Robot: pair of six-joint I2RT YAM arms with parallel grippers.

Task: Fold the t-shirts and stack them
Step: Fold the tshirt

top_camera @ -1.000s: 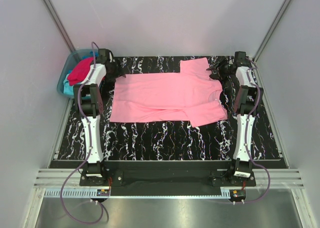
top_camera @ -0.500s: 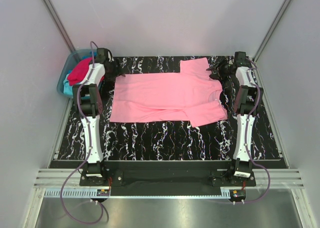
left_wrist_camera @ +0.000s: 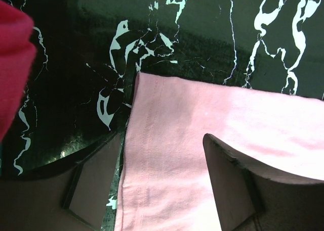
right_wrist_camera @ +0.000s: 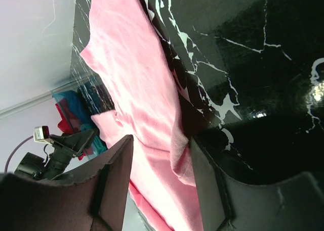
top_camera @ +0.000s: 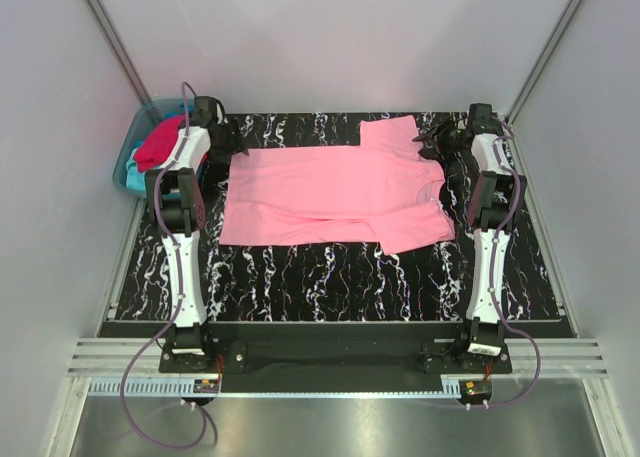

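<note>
A black marble-patterned table fills the work area, with the two arms bolted at its near edge. A pink t-shirt lies spread flat on the far half of the table, hem to the left and collar to the right. One sleeve points to the far side and the other lies on the near side.

The left arm reaches along the left side to the shirt's far hem corner. The right arm reaches up the right side to the collar end, beside the far sleeve.

A clear blue-green tub stands on the table's far left corner. It holds a red t-shirt heaped on top of a turquoise t-shirt.

The left gripper is spread wide and holds nothing. It hangs over the hem corner, with one finger over bare table just beside the cloth edge and the other over the pink cloth.

The right gripper also has its fingers parted. Pink cloth runs through the gap, and a rumpled fold of it sits against one finger without being pinched.
</note>
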